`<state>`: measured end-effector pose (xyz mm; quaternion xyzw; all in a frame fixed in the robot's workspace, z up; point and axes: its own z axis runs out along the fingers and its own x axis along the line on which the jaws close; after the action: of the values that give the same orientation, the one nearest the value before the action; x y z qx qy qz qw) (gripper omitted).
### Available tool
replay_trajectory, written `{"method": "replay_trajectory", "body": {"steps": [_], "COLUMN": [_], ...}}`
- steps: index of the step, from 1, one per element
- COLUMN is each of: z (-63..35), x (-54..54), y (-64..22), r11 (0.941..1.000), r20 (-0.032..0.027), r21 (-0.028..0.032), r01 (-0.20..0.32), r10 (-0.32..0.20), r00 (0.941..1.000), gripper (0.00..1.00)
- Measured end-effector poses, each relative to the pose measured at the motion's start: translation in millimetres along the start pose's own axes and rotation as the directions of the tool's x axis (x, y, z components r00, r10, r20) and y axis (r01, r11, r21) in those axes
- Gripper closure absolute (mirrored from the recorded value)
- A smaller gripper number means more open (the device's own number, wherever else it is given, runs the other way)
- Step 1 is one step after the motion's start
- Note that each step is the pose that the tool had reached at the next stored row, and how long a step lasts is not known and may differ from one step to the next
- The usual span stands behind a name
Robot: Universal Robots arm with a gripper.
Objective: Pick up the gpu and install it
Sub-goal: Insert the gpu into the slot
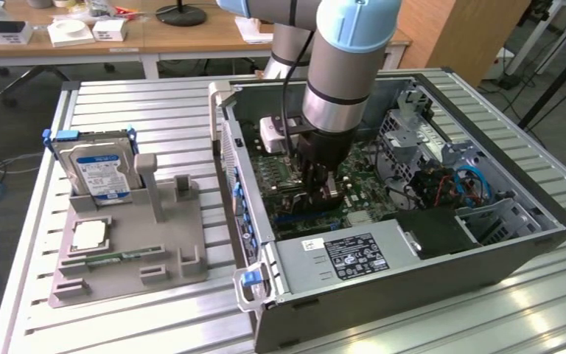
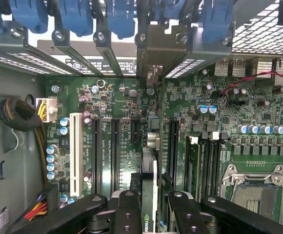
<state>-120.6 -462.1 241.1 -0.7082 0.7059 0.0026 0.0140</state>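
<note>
The gpu (image 2: pixel 150 165) stands edge-on between the gripper's (image 2: pixel 151 197) black fingers (image 2: pixel 127 209), and we read the pincer as clenched on it. In the wrist view we see the card above the green motherboard (image 2: pixel 107 97), with its grey end bracket (image 2: pixel 153 46) at the case's rear slot openings. We cannot tell whether it is seated. In the middle of the exterior view the arm (image 1: pixel 347 66) reaches down inside the open computer case (image 1: pixel 480 265). At the exterior view's left a grey holder (image 1: pixel 126 251) carries the hard drive (image 1: pixel 96 169).
</note>
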Motion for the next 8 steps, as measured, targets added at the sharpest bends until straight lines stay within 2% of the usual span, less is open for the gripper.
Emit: {"method": "replay_trajectory", "body": {"steps": [8], "z": [0.1], "x": [0.0], "y": [0.0], "r11": [1.0000], "r20": [0.0002], "r21": [0.0001], "r01": [0.000], "r10": [0.000], "r00": [1.0000], "gripper": [0.74]}}
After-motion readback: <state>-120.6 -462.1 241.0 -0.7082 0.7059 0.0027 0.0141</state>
